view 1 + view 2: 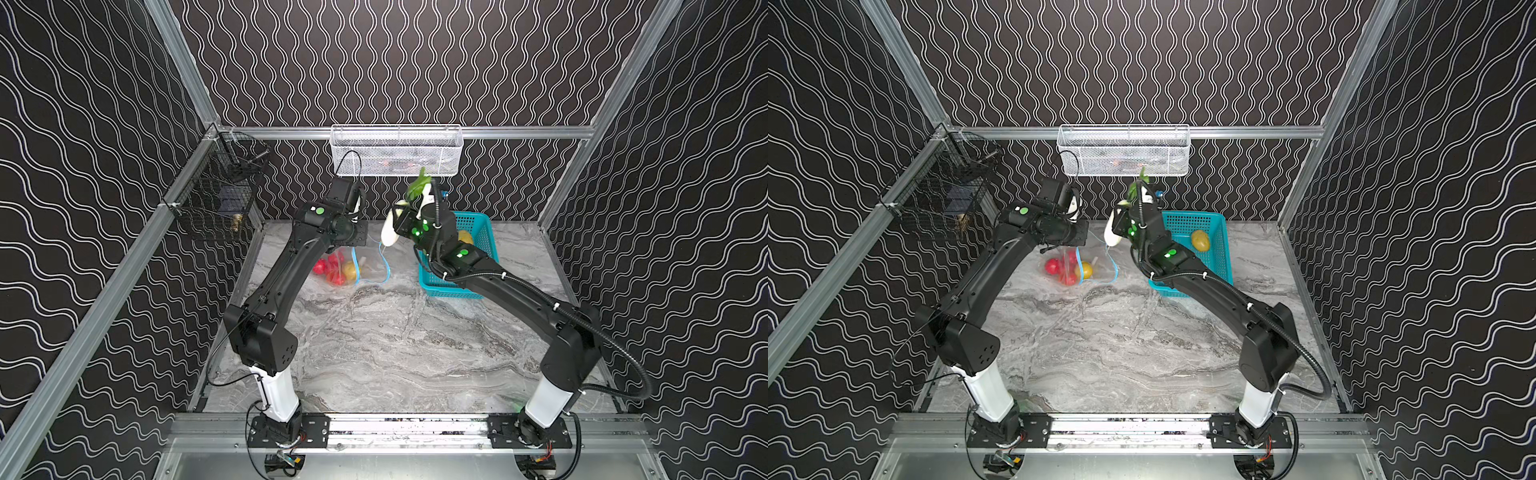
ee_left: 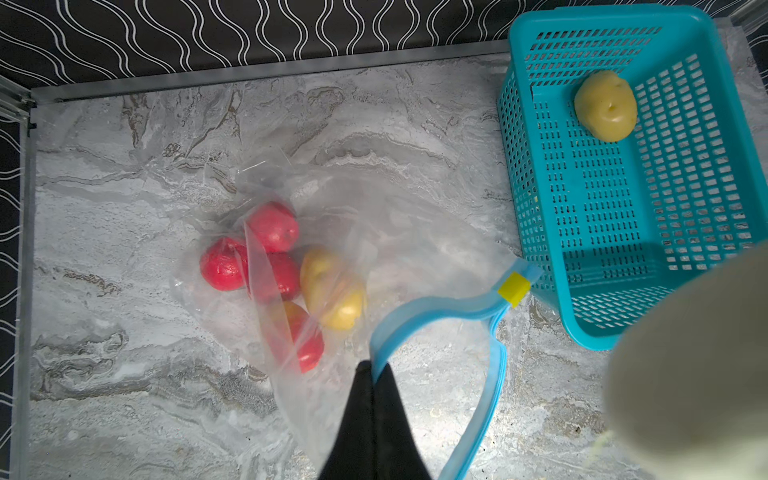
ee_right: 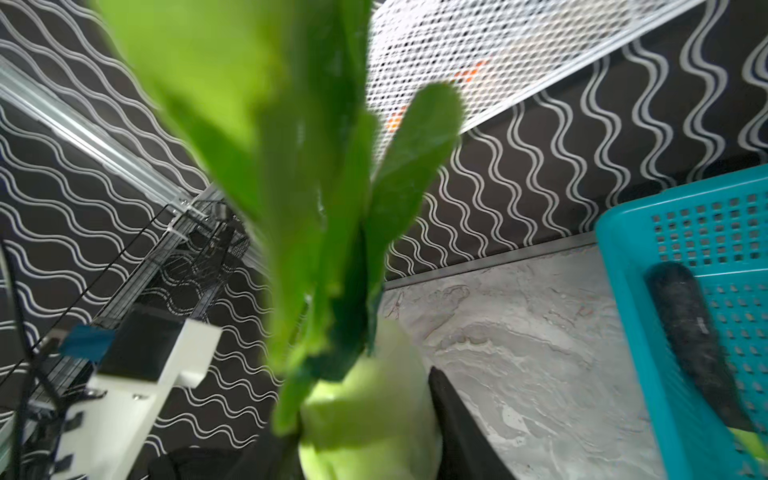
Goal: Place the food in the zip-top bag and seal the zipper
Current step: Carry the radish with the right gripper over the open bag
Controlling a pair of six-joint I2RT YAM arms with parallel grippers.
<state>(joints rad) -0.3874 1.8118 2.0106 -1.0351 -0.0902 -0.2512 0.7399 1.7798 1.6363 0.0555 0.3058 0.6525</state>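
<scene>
Left wrist view looks down on the zip-top bag (image 2: 415, 232), which lies crumpled on the marble table (image 2: 124, 187) with its mouth gaping. The left jaws are pressed together on the zipper (image 2: 436, 305). They pinch the blue strip of one lip where it rises toward the camera, and the rest of the strip curves round in an open loop. The yellow slider (image 2: 514, 288) sits at the far end of that loop, just beside the teal basket (image 2: 536, 199).

Inside the bag, toward its closed end, a cluster of red tomatoes (image 2: 274, 226) touches a yellow potato (image 2: 332, 291). One red piece nearest the jaws carries an orange patch, and the creased plastic hides whether it is another tomato. A second potato (image 2: 606, 106) lies alone on the basket floor near a corner.

In both top views the radish (image 1: 390, 232) (image 1: 1111, 233) hangs clear of the table, between the bag's mouth and the basket. The right jaws are closed on its white body. Its green leaves point up toward the white mesh basket (image 1: 395, 145) on the back wall, and its white tip appears just above the blue strip.

In the right wrist view the pale body fills the lower centre, with one black jaw showing against its side and the leaves blurred in front of the lens. Beyond it a dark cucumber (image 3: 690, 345) lies in the teal basket, slanted along a perforated wall.
</scene>
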